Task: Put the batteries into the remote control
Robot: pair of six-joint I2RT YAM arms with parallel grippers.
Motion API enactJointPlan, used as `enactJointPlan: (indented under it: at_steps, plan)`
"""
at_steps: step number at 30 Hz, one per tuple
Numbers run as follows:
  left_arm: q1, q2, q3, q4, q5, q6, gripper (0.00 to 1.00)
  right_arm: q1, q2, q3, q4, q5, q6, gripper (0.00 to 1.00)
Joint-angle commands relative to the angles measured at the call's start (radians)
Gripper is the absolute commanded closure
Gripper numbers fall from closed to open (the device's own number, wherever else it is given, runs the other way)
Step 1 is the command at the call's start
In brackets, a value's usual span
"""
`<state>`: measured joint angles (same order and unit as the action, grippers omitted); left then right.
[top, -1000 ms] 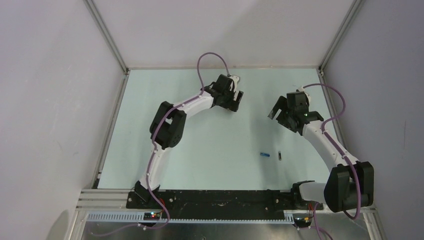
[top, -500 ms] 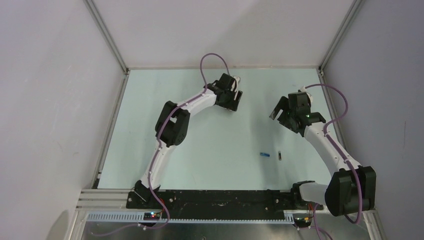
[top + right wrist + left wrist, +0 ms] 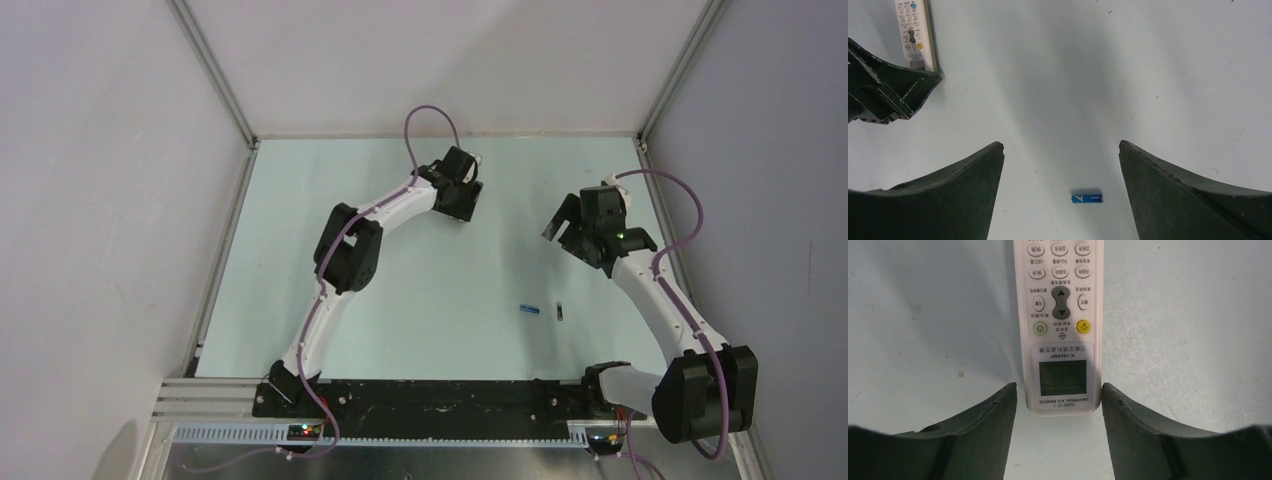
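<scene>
Your left tool [image 3: 1058, 386] straddles the remote control [image 3: 1059, 315] end, slim gaps both sides. Your right tool [image 3: 1060, 144] gapes wide, apart from the blue battery [image 3: 1087, 198].

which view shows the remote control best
Left wrist: the remote control fills the centre, with its buttons and screen face up and legible. Right wrist shows it small in the top-left corner. Top external shows at most a white sliver of it.

Remote control [image 3: 1059, 325], print upside down in left wrist view: "K-1029SP" on one side of LCD [image 3: 1063, 377]; "UNIVERSAL A/C REMOTE" and "5000 … 1" on the other, at the end edge; btn captions in Chinese chars, too small to read; blue battery [image 3: 1087, 198]: white mark, illegible.
</scene>
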<state>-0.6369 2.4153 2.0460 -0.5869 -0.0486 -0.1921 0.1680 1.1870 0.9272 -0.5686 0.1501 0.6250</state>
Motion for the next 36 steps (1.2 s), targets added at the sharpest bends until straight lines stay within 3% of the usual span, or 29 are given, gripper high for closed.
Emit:
enactJointPlan:
  at_steps: [1,6,12,16,25,36]
  plan:
    - [-0.015,0.011,0.049,-0.014,-0.035,0.002,0.34,0.003,-0.038,0.002,-0.012,0.023,0.011,0.11]
    - [-0.022,0.023,0.072,-0.020,-0.032,0.007,0.29,0.012,-0.058,0.002,-0.026,0.024,0.013,0.12]
    - [-0.024,0.043,0.109,-0.039,-0.010,0.001,0.31,0.029,-0.095,0.002,-0.058,0.044,0.021,0.12]
    - [-0.025,0.046,0.115,-0.047,-0.015,-0.003,0.42,0.032,-0.130,0.002,-0.093,0.073,0.027,0.12]
    - [-0.024,-0.012,0.079,-0.069,-0.011,0.007,0.78,0.039,-0.195,-0.037,-0.108,0.076,0.044,0.12]
    - [-0.024,-0.308,-0.266,-0.065,0.240,0.069,0.91,0.046,-0.135,-0.051,-0.007,-0.027,0.050,0.11]
